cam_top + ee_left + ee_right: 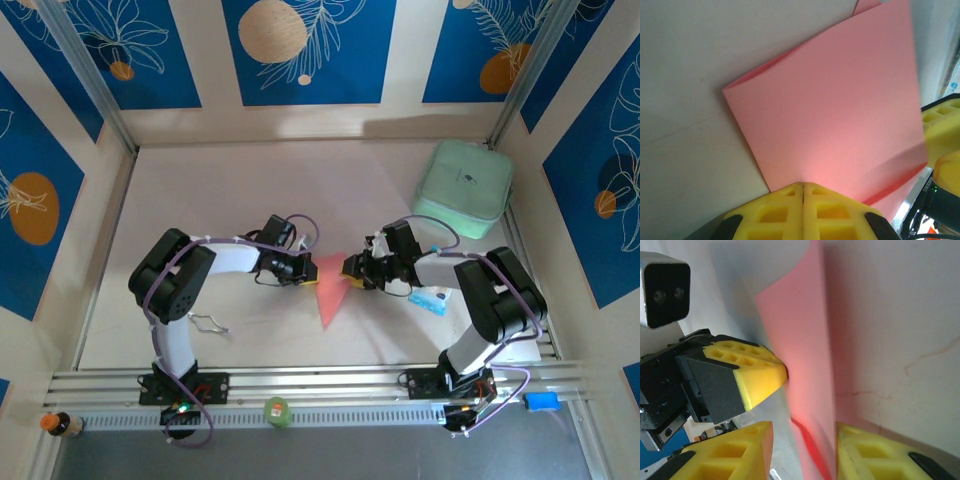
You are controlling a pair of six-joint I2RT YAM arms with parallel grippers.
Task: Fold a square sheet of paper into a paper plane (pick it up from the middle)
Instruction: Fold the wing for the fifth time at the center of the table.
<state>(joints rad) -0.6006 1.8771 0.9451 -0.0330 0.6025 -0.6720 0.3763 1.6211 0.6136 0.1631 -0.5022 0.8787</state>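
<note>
Top external view: the pink-red paper sheet (330,292), folded into a pointed wedge, is seen in the middle of the surface (250,180) between the two arms, with its tip directed toward the near edge. The left gripper (306,277) is placed at the sheet's left side and the right gripper (352,270) at its right side. In the left wrist view the left jaws are pressed together on the sheet's near edge, and the folded layers are spread out beyond them. In the right wrist view the right jaws are held apart, with the sheet standing upright between them, closer to one finger; whether that finger is touched cannot be told. A mint-green case (463,187) is set at the far right corner, and a small blue-and-white packet (430,298) is laid beside the right arm.
</note>
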